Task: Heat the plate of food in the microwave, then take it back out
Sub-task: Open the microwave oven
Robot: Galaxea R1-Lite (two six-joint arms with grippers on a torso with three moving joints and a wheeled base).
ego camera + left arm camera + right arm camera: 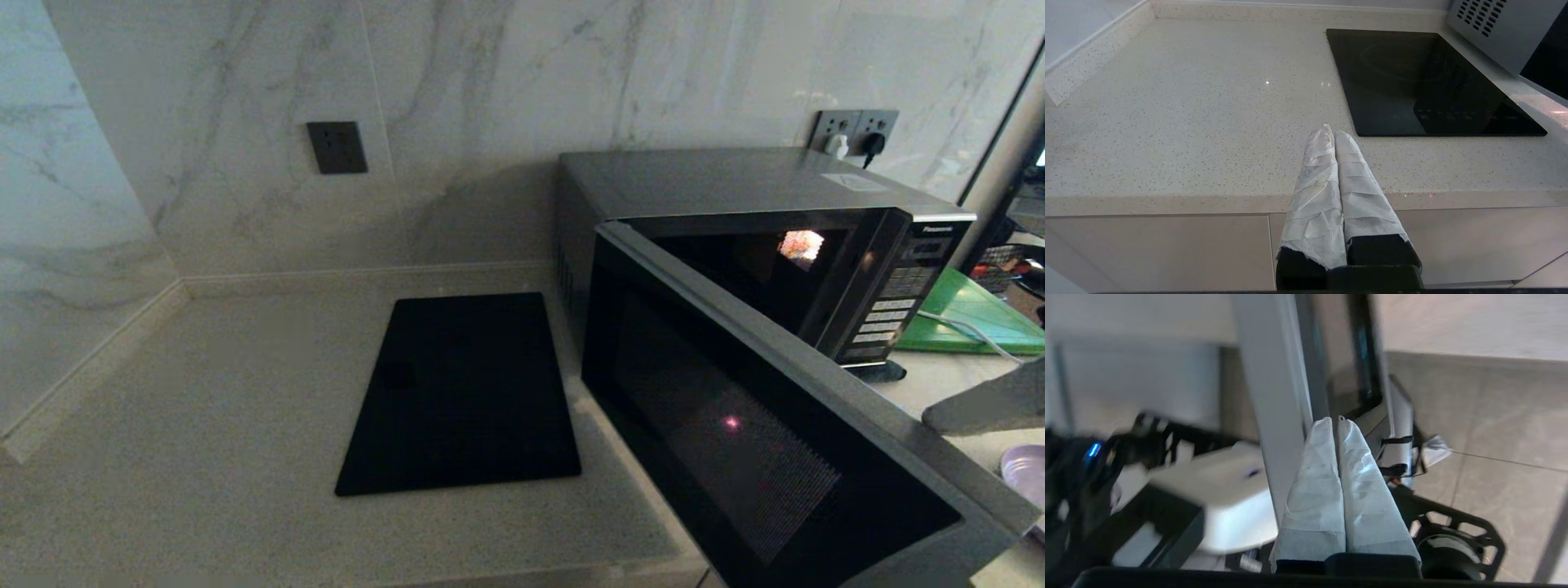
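Pale speckled counter [204, 408] under a marble wall [490, 82]; black cooktop [461, 392] in the middle, microwave [735, 180] upper right, door [759, 441] swung open. Left gripper [1331, 132] pressed together, holding nothing. Right gripper [1336, 421] pressed together too, by the door's edge.

Surface: pale speckled stone counter [204, 425], seen in head & left wrist views; raised lip along back & left-side walls.
Cooktop: flat black slab [461, 392] set flat on counter, mid area, just left of microwave.
Microwave: silver-grey box [735, 204] stood on counter at right, against back wall; door [759, 425] swung open twd front edge, dark glass shown.
Green board: flat green board [971, 314] laid on counter right of microwave, partly hidden behind it.
Plate: lilac rim [1027, 474] seen at far right edge, on counter, front of green board; contents can't be told.
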